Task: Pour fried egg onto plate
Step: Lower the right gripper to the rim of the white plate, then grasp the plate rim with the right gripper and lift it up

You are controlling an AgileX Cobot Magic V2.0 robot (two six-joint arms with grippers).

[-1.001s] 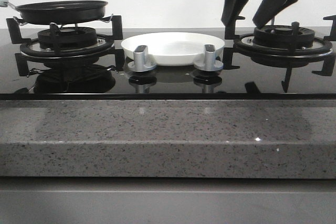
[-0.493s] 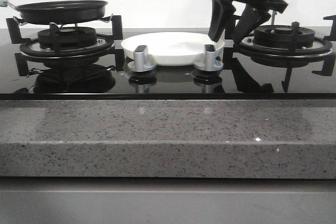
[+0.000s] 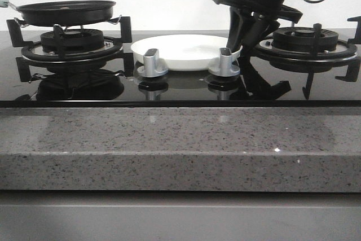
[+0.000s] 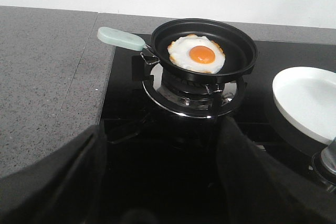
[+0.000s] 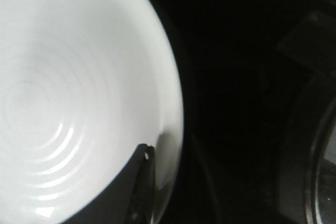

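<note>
I see the grey speckled table [image 3: 180, 145] carrying a black glass cooktop [image 3: 180, 91] with a burner at each side. On the left burner [image 3: 70, 46] sits the black frying pan [image 4: 205, 51], its pale green handle [image 4: 121, 39] pointing away from the plate. The plate [image 3: 183, 50] lies flat on the glass between the two burners, just behind two silver knobs [image 3: 152, 63].

My right pincer [image 3: 243, 42] has its tips down at the plate's right rim; in the right wrist view one dark finger [image 5: 137, 190] lies over the inside of the rim, the jaws part-spread with the rim between them, though I cannot tell whether they grip it.

My left pincer [image 4: 163, 182] hangs near the pan on the robot's side, its two dark fingers spread wide with nothing between them.

The fried egg [image 4: 196, 54] lies yolk up inside the pan, well apart from the right pincer and the plate.
</note>
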